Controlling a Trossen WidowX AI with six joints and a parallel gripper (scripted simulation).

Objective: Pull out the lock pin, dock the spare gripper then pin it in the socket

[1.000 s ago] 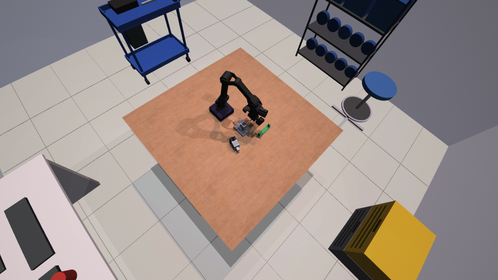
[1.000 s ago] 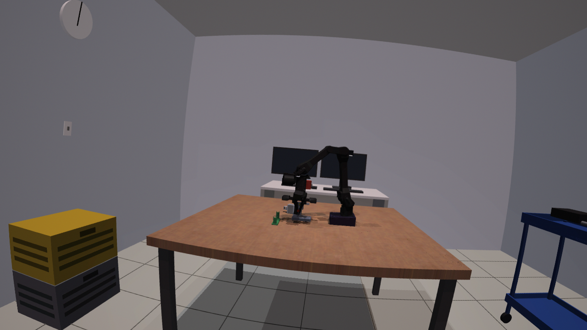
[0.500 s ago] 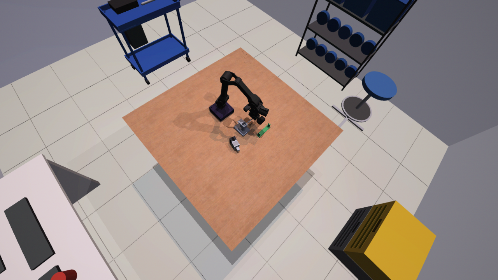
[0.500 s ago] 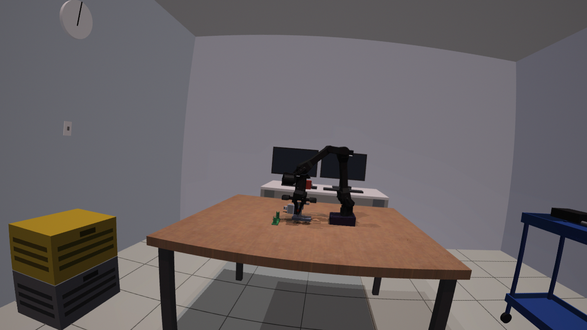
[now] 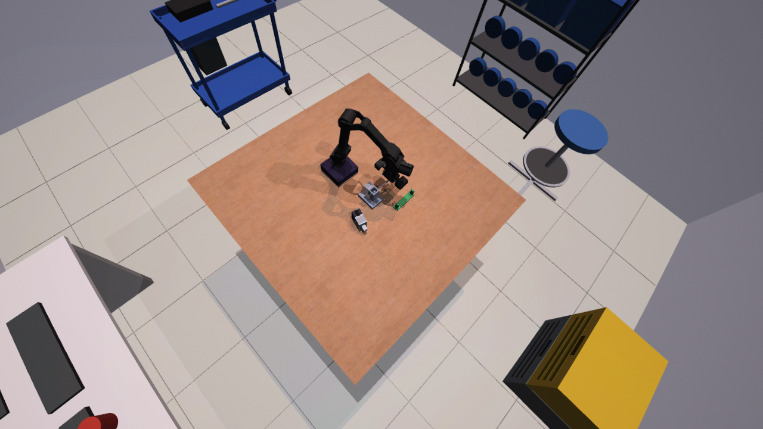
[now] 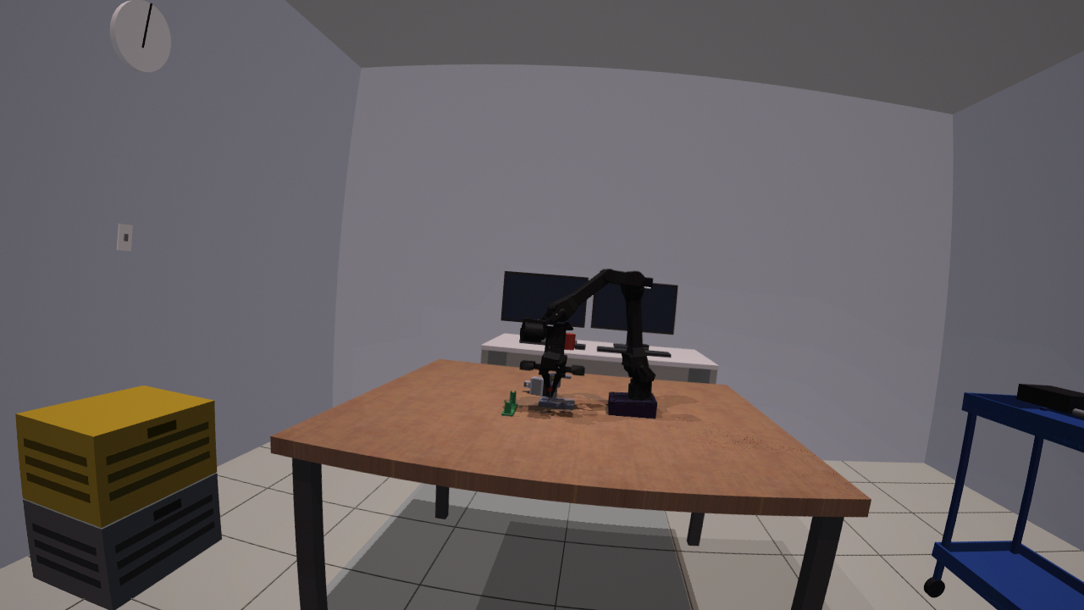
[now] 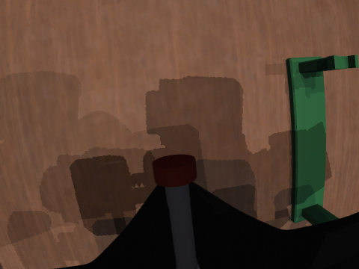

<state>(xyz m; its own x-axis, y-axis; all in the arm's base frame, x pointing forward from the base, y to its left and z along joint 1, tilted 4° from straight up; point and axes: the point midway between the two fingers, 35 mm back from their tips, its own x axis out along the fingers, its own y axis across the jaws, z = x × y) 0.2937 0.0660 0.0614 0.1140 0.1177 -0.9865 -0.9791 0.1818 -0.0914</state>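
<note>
My gripper (image 5: 387, 183) (image 6: 550, 394) (image 7: 173, 187) is shut on the lock pin (image 7: 174, 171), gripping its grey shaft just behind the red head. The grey mount (image 5: 368, 198) (image 6: 558, 404) stands on the table beside my fingers, with its upright socket on the base. The wrist view does not show the mount, and I cannot tell whether the pin's far end is inside the socket or clear of it. The spare gripper (image 5: 360, 219) (image 6: 536, 385), white and black, lies on the table on the other side of the mount, away from my gripper.
A green stand (image 5: 405, 200) (image 6: 510, 407) (image 7: 308, 149) with two upright posts is on the wooden table (image 5: 362, 298) (image 6: 484, 447), close beside my gripper and the mount. The arm's dark base (image 5: 339, 169) (image 6: 632, 405) is on the mount's other side.
</note>
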